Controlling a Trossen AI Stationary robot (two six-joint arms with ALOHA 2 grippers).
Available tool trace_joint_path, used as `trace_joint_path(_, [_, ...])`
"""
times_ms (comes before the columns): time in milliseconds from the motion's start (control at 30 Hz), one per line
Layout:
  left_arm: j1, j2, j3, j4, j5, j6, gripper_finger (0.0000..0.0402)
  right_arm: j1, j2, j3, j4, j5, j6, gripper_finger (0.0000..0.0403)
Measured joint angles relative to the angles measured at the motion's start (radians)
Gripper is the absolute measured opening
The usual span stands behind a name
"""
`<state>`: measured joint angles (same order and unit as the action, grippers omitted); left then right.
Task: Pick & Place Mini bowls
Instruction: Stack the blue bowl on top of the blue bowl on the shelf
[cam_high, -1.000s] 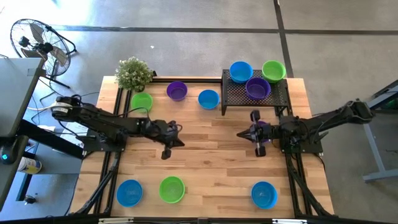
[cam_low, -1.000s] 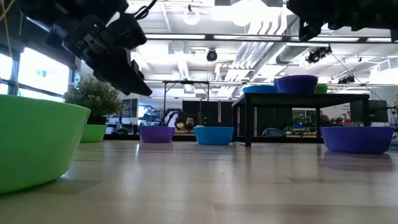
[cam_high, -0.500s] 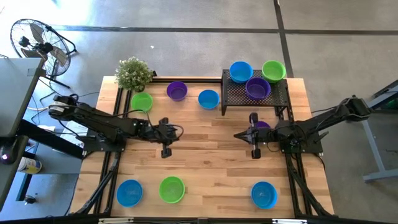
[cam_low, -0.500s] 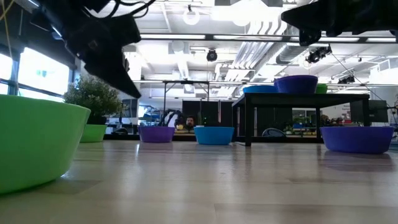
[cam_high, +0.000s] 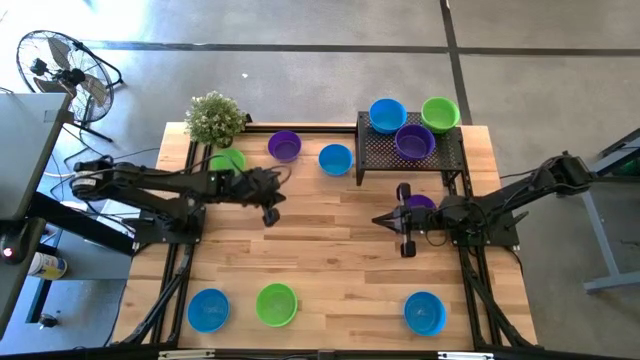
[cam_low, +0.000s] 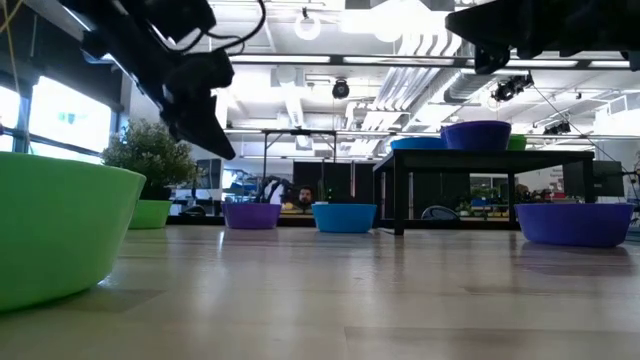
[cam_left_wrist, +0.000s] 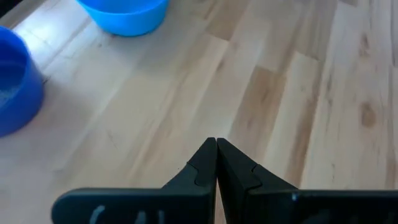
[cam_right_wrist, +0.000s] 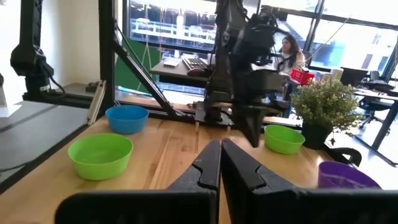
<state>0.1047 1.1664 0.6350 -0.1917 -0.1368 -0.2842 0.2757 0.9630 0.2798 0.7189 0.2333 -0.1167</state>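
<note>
Grippers hover empty, fingers closed: left gripper (cam_high: 270, 212) near the green bowl (cam_high: 228, 160), right gripper (cam_high: 385, 220) mid-tabletop (cam_high: 330, 250). Next move likely calls for opening over a bowl.

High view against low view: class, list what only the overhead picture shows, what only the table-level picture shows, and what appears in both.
Only the high view shows the floor fan, the two front blue bowls and both whole arms. Only the low view shows the room behind, with its ceiling lights, and the stand's legs. Both show the potted plant, the black mesh stand carrying three bowls, and the back-row purple bowl.
</note>
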Motion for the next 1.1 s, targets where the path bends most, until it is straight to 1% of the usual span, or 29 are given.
trace_joint_path(100, [0.034, 0.000, 0.000, 0.003, 0.036, 0.020, 0.0002, 0.007, 0.006, 0.000, 0.005, 0.000, 0.008, 0.0001])
trace_joint_path(367, [0.033, 0.000, 0.000, 0.010, 0.059, 0.047, 0.0002, 0.026, 0.006, 0.000, 0.005, 0.000, 0.008, 0.0001])
trace_joint_path(567, [0.039, 0.065, 0.002, 0.105, 0.067, 0.055, 0.0002, 0.026, 0.006, 0.000, 0.005, 0.000, 0.006, 0.0001])
trace_joint_path(667, [0.056, 0.099, 0.044, 0.122, 0.068, 0.087, 0.0002, 0.026, 0.006, 0.000, 0.010, 0.000, 0.005, 0.0001])
trace_joint_path(1033, [0.161, 0.310, 0.265, 0.121, 0.082, 0.206, 0.0003, 0.026, 0.006, 0.000, 0.019, -0.004, 0.010, 0.0001])
trace_joint_path(1100, [0.178, 0.348, 0.303, 0.127, 0.110, 0.235, 0.0003, 0.026, 0.006, 0.000, 0.019, -0.006, 0.011, 0.0001])
